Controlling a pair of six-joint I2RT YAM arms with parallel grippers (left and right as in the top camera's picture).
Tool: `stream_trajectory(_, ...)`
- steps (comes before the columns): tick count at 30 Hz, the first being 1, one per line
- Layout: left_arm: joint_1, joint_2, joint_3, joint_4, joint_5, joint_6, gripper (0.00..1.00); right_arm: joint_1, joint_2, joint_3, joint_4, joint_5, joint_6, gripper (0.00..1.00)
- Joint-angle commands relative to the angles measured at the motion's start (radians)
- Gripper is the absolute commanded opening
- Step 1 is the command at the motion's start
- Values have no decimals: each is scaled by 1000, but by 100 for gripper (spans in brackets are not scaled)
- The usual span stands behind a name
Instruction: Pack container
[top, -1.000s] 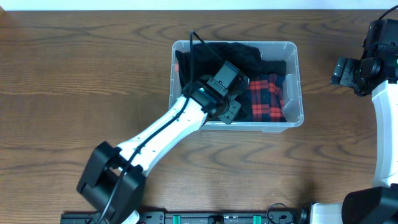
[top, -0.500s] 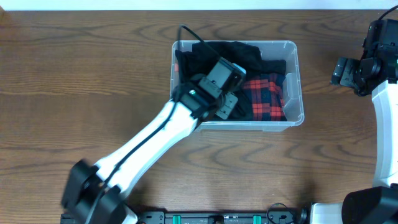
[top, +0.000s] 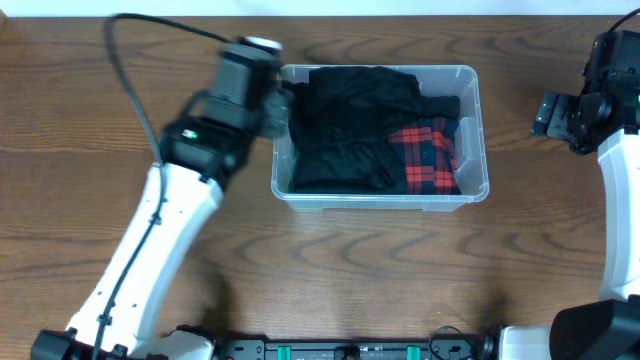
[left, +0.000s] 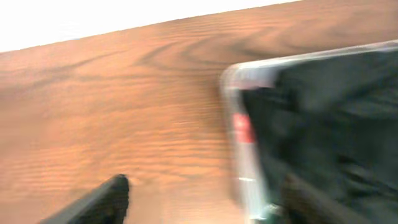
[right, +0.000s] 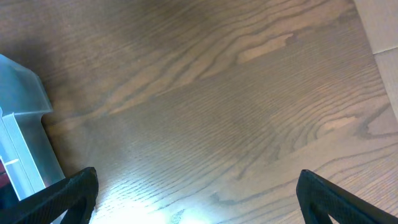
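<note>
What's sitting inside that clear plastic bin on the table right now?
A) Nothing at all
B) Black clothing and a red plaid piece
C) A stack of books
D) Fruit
B: the overhead view shows the container holding a crumpled black garment with a red plaid cloth next to it.

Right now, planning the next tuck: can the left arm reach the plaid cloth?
Probably yes: the container is open-topped, the plaid cloth lies exposed, and the left tool hangs open beside the rim.
</note>
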Motion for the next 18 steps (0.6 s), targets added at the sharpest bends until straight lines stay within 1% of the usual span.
stream_trajectory(1,114,-4,18,-10,-17,-2,86,-6,-9,-2,0,11,0,99)
stream_trajectory(3,181,-4,16,-7,-17,-2,89,-6,-9,-2,0,11,0,99)
stream_trajectory(7,282,-4,13,-7,-17,-52,91,-6,-9,-2,0,11,0,99)
stream_trajectory(9,319,-4,13,-5,-17,-63,98,-6,-9,-2,0,11,0,99)
stream_trajectory(13,358,-4,13,-6,-17,-66,98,-6,-9,-2,0,11,0,99)
stream_trajectory(18,365,-4,13,-7,-17,-65,98,-6,-9,-2,0,11,0,99)
